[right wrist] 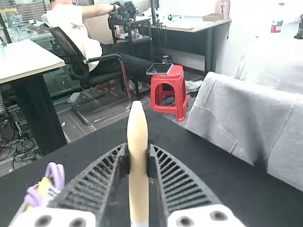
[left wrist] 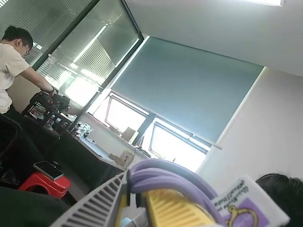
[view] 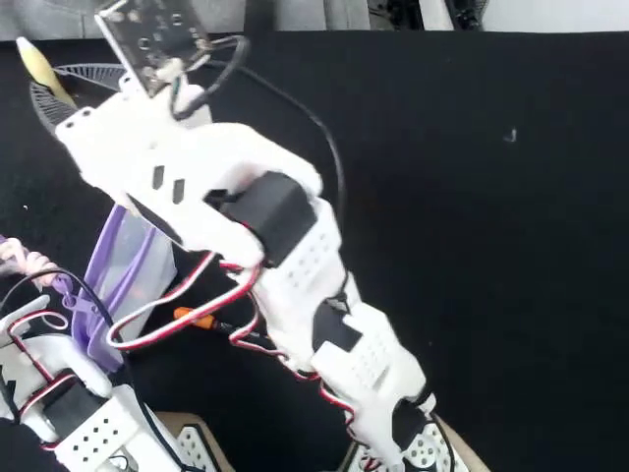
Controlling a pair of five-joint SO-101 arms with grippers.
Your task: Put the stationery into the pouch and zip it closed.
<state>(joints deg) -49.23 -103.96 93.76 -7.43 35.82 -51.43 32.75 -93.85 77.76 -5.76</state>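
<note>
A slim pale cream stick of stationery [view: 37,62] is held out at ten o'clock; the translucent purple plastic pouch [view: 133,265] waits at eight o'clock.
The right gripper [view: 61,84] is clenched on the stick, its white arm [view: 295,256] stretched long across the black table [view: 472,197], probably raised to clear the pouch's rim. The left gripper [left wrist: 135,198] pinches the pouch's purple corded edge, apparently propping the mouth open for the drop.

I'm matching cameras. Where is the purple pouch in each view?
High view: purple pouch at left, under the white arm.
Left wrist view: its purple cords, close up.
Right wrist view: cords beside the cream stick.
Shared landmark: that stick, top left in high view.
</note>
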